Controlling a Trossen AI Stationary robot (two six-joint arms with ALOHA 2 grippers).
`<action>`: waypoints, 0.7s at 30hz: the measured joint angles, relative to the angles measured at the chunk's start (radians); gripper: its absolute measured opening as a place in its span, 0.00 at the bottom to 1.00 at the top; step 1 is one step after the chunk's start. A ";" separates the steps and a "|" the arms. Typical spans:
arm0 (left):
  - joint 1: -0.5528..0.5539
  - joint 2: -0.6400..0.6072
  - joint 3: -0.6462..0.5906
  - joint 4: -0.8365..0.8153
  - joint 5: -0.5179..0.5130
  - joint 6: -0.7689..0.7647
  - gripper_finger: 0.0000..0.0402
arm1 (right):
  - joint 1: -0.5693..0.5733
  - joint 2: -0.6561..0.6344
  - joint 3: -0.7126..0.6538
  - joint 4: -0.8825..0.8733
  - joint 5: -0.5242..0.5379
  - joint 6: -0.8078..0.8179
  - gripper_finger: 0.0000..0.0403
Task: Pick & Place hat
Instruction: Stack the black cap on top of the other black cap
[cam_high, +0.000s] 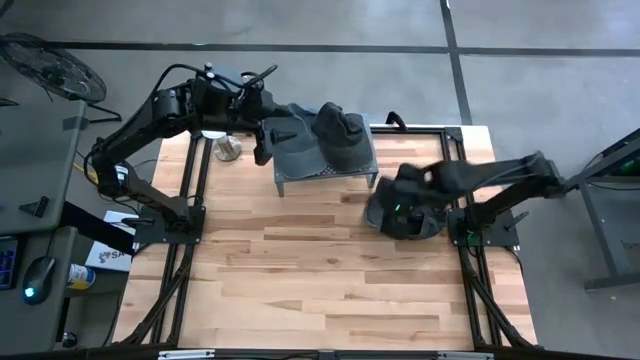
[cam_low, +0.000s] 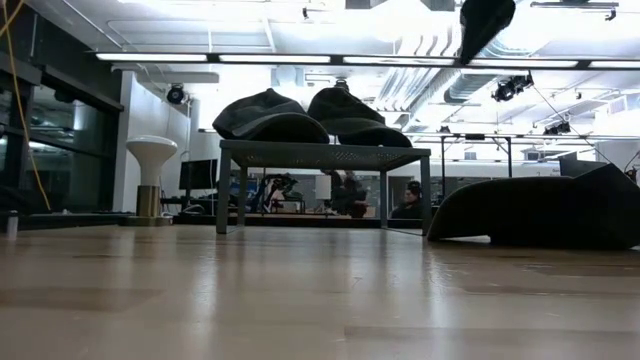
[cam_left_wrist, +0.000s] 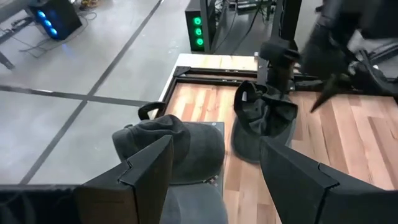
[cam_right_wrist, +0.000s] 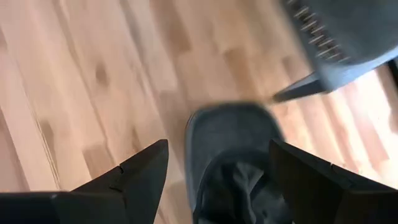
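Two caps already sit on the rack (cam_high: 325, 172), while the third hat (cam_high: 400, 212) lies directly beneath the open right gripper (cam_high: 408, 205), near the table's right edge.

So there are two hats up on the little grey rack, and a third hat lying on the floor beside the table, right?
Not quite. The third hat lies on the wooden table itself, not on the floor, just beside the rack and under the right tool, whose fingers are open. The high view shows it. The two hats on the little grey rack are as you say.
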 joint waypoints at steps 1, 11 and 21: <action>0.000 0.002 0.000 -0.001 0.003 0.001 0.58 | 0.021 0.023 0.000 -0.010 -0.003 0.001 0.67; 0.000 0.021 0.000 -0.001 0.056 0.008 0.58 | 0.167 0.230 0.000 -0.085 -0.018 0.076 0.67; 0.000 0.020 0.000 -0.002 0.067 0.008 0.58 | 0.226 0.367 -0.022 -0.073 0.094 0.084 0.67</action>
